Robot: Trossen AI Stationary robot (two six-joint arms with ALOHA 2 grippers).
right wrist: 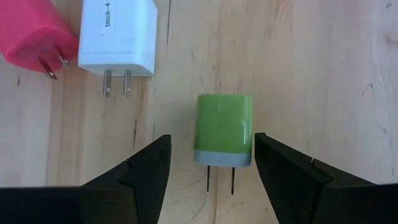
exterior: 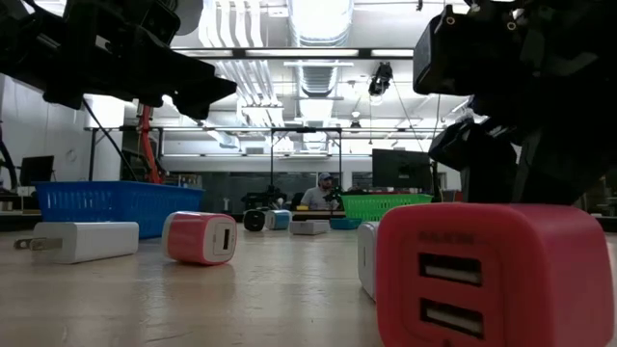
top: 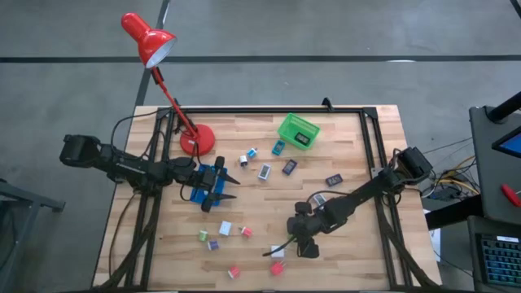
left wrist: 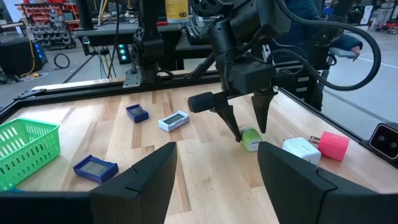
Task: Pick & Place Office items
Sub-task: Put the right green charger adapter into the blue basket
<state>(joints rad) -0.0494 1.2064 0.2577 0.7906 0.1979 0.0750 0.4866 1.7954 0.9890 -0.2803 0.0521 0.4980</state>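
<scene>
On the wooden table (top: 342, 146), toward its front right part, the right gripper (right wrist: 211, 163) is pointing down over a green charger block (right wrist: 224, 129), which is lying flat on the wood with its two prongs facing the wrist camera. The jaws are standing open, one dark finger on each side of the block, neither visibly touching it. In the left wrist view the same fingertips (left wrist: 236, 132) are sitting right at the green block, with a white charger block (right wrist: 118, 38) and a pink charger block (right wrist: 31, 34) lying just beside each other close by. The left gripper (top: 230, 185) is hovering over the blue tray (top: 205, 185) at the table's left side, its jaws parted and holding nothing. Farther back, the green basket (top: 298, 131) is sitting near the rear edge, and the red desk lamp (top: 149, 38) is standing at the rear left. Several flat pieces, among them a dark blue one (left wrist: 95, 167) and a white one (left wrist: 173, 121), are lying scattered across the middle of the table, between the basket and the right gripper. More small blocks are resting near the front edge.
</scene>
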